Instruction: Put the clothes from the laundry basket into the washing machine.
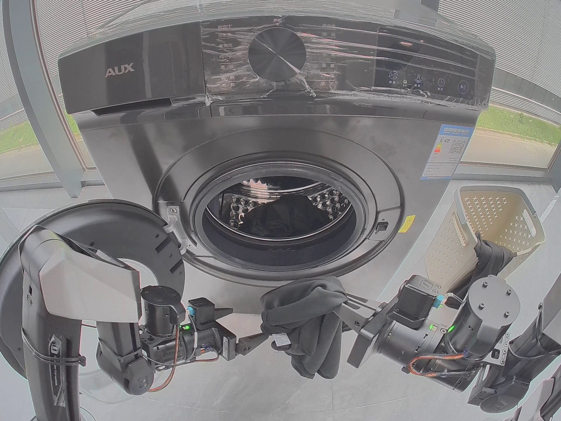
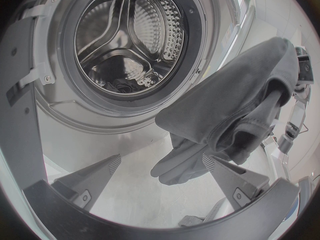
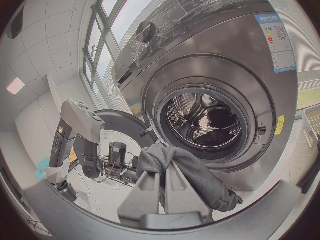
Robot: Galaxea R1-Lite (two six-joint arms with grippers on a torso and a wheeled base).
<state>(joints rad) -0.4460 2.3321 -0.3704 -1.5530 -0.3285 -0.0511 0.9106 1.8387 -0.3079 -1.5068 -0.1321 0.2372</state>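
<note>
A dark grey garment (image 1: 307, 323) hangs below the washing machine's open porthole (image 1: 280, 217), with my right gripper (image 1: 346, 310) shut on its upper fold. In the right wrist view the closed fingers (image 3: 173, 184) pinch that cloth (image 3: 196, 174). My left gripper (image 1: 262, 340) is open, level with the garment's lower left edge; in its wrist view (image 2: 160, 164) the cloth (image 2: 230, 107) drapes against one fingertip (image 2: 210, 162). Dark clothes (image 1: 286, 214) lie inside the drum. The laundry basket (image 1: 508, 211) stands to the right, with a dark garment (image 1: 491, 258) hanging over its rim.
The round washer door (image 1: 99, 235) is swung open to the left, behind my left arm. The machine's front panel (image 1: 280, 299) rises just behind the hanging garment. Pale floor (image 1: 251, 387) lies below both grippers.
</note>
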